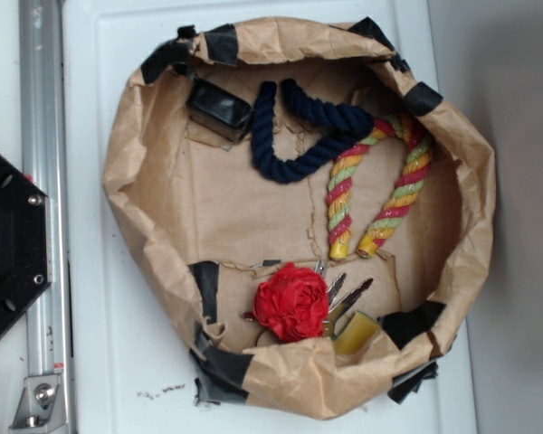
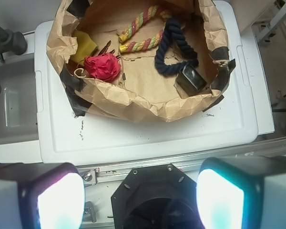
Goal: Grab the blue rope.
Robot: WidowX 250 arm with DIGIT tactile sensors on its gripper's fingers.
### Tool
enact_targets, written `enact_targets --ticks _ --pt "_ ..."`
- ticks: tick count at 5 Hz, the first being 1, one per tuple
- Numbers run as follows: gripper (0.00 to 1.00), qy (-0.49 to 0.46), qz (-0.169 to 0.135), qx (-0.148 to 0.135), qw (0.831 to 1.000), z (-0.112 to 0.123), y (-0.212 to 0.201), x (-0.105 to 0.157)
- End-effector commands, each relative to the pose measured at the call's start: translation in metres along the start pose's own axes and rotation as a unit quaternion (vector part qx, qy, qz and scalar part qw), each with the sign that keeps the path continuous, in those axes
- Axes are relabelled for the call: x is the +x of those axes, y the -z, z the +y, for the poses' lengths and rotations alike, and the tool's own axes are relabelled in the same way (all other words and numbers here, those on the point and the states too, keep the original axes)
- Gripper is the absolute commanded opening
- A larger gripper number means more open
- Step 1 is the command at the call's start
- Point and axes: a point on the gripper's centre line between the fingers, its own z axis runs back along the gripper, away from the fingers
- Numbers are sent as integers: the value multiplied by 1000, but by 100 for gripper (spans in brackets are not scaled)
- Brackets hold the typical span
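Observation:
The blue rope (image 1: pixel 294 136) is a thick dark navy twisted rope bent in a loose loop. It lies at the back of a crumpled brown paper bowl (image 1: pixel 154 172), its right end touching a striped rope. In the wrist view the blue rope (image 2: pixel 173 47) lies at the upper right of the bowl. My gripper (image 2: pixel 140 198) is open and empty, its two fingers (image 2: pixel 57 200) wide apart at the bottom of the wrist view, high above the robot base and well away from the rope. The gripper does not show in the exterior view.
A red-yellow-green striped rope (image 1: pixel 394 185) arches beside the blue rope. A black box (image 1: pixel 219 108) sits left of it. A red crumpled flower-like thing (image 1: pixel 291 303), a yellow piece (image 1: pixel 355 333) and small metal bits lie at the front. The bowl rests on a white lid (image 1: pixel 118 362). The black robot base (image 1: pixel 9 244) is left.

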Motion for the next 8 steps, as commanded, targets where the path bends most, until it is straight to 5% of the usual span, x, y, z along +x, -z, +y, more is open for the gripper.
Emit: enact_targets --ticks 1,2,4,5,8 --pt "100 0 0 0 1000 0 0 0" --pt "100 87 -37 2 995 8 43 46" --pt "100 130 -11 65 989 10 118 109" --pt "100 187 9 83 979 15 161 121" --pt "100 182 7 143 973 82 183 126"
